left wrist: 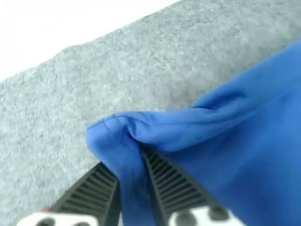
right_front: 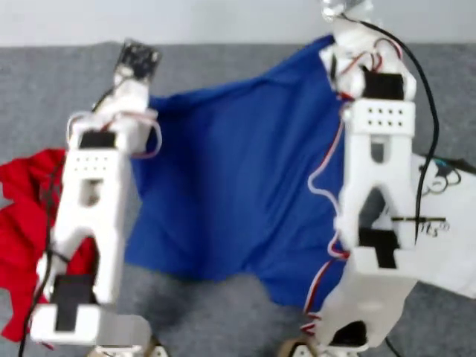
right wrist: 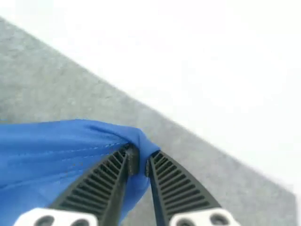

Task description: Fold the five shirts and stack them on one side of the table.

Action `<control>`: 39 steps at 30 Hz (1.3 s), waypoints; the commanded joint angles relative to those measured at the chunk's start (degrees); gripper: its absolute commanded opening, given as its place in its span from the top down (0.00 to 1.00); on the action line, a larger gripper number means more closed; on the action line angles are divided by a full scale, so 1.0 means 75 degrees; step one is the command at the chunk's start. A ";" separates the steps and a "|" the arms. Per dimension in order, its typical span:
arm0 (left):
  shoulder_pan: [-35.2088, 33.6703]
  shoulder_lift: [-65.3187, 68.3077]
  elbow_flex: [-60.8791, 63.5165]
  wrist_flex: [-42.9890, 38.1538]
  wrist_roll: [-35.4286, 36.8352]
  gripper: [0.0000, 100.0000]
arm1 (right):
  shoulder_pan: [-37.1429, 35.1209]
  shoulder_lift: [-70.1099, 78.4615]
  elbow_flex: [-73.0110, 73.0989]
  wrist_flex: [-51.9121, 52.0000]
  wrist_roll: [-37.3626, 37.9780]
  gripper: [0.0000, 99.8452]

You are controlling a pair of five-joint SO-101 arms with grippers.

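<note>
Both grippers are closed tight on the blue shirt (right_front: 238, 186); the left gripper (left wrist: 128, 176) pinches a bunched corner; the right gripper (right wrist: 139, 165) pinches another corner; the rest spreads between them over the grey table (left wrist: 141, 70).

The left gripper (left wrist: 127, 162) pinches a bunched edge of the blue shirt (left wrist: 225, 141) between its ribbed black fingers (left wrist: 164, 183) — cloth fills the gap. The grey table (left wrist: 117, 70) lies beyond.

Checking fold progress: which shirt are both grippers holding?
The blue shirt, spread mid-table; the left gripper and right gripper each pinch an edge. The red shirt and white shirt lie at the sides.
</note>
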 commanded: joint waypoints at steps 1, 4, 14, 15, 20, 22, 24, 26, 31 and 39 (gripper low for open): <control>-0.0035 0.0645 -0.1670 0.0633 -0.0082 1.00 | 0.0264 -0.0346 -0.0399 -0.0486 0.0234 0.99; -0.0035 0.1266 -0.2725 0.1125 -0.0082 1.00 | 0.0299 -0.0346 -0.0399 -0.0522 0.0328 0.99; 0.0012 0.2356 -0.4976 0.2485 -0.0082 1.00 | 0.0428 -0.0463 -0.0680 -0.0440 0.0328 0.99; 0.0012 0.2485 -0.5011 0.2485 -0.0082 1.00 | 0.0416 -0.0416 -0.0680 -0.0393 0.0328 0.99; -0.0012 0.2966 -0.5023 0.2473 -0.0082 1.00 | 0.0416 -0.0147 -0.0715 -0.0358 0.0305 0.99; -0.0035 0.3001 -0.5034 0.2450 -0.0082 1.00 | 0.0428 -0.0205 -0.0727 -0.0346 0.0305 0.99; -0.0047 0.3001 -0.5034 0.2450 -0.0082 1.00 | 0.0416 -0.0311 -0.0727 -0.0346 0.0316 0.99; -0.0047 0.3036 -0.5034 0.2438 -0.0082 1.00 | 0.0416 -0.0346 -0.0727 -0.0346 0.0328 0.99; -0.0047 0.3048 -0.5034 0.2508 -0.0082 1.00 | 0.0346 -0.0252 -0.0715 0.0147 0.0316 0.99; 0.0293 0.2919 -0.5503 0.5357 -0.1594 1.00 | 0.0252 -0.0334 -0.0727 0.3136 0.0610 0.99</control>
